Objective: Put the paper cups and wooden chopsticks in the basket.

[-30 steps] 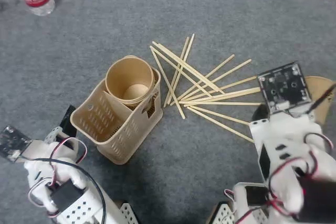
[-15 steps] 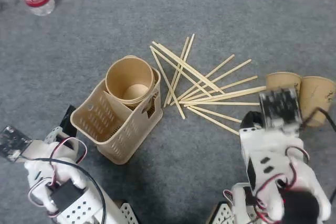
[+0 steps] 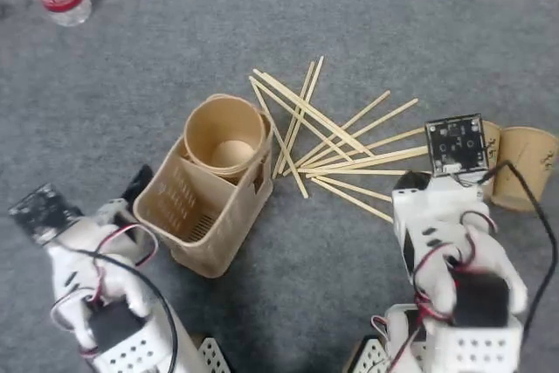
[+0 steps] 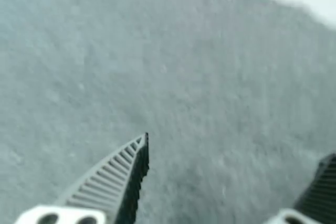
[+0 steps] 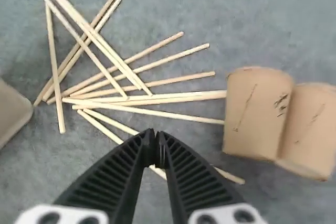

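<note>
The left arm (image 3: 92, 290) is seen at the near left of the high view, bent over its base. The left gripper (image 4: 226, 182) is held with its ribbed fingers (image 4: 126, 174) set wide apart and nothing between them. The right arm (image 3: 445, 251) is placed at the near right, and the right gripper (image 5: 156, 150) is angled downward, its tips pressed together with nothing gripped.

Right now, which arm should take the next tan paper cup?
Right. The right gripper, shut, sits above the pale wooden chopsticks, beside two tan paper cups. The open left gripper faces bare grey carpet.
</note>
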Controlling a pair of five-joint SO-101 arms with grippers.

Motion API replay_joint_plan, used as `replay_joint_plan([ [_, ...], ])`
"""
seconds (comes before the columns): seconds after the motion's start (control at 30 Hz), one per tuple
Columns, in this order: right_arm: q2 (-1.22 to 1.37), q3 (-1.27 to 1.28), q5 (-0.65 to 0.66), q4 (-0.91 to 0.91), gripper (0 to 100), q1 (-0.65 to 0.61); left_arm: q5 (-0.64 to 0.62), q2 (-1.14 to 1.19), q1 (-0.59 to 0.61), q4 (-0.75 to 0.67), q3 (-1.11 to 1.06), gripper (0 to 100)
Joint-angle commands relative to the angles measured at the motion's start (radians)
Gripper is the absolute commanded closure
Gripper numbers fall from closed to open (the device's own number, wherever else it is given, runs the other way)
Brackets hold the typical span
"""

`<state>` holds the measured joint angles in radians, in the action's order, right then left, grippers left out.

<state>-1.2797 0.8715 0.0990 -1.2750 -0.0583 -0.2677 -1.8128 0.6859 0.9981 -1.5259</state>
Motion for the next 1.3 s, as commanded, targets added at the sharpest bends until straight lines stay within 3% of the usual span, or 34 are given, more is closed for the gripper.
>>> replay_joint_plan([
  [0.0, 0.018, 0.101, -0.023, 0.125, 99.1, 0.001, 0.012, -0.009, 0.083, -0.028, 0.105, 56],
  [0.13, 0.018, 0.189, -0.021, 0.197, 99.1, -0.005, -0.002, -0.009, 0.184, -0.117, 0.179, 56],
  [0.3, 0.018, 0.318, -0.023, 0.312, 99.1, -0.005, -0.190, -0.008, 0.245, -0.169, 0.351, 56],
  [0.63, 0.024, 0.417, -0.021, 0.407, 99.1, -0.005, -0.187, -0.005, 0.140, -0.160, 0.667, 56],
  [0.9, 0.018, 0.494, -0.015, 0.507, 99.1, -0.005, -0.166, 0.176, 0.115, 0.064, 0.974, 56],
  [1.1, 0.018, 0.506, -0.015, 0.521, 99.1, -0.005, 0.015, 0.491, -0.115, 0.384, 1.282, 56],
  [1.27, 0.018, 0.508, -0.017, 0.521, 99.1, -0.005, 0.127, 0.651, -0.203, 0.516, 1.458, 56],
])
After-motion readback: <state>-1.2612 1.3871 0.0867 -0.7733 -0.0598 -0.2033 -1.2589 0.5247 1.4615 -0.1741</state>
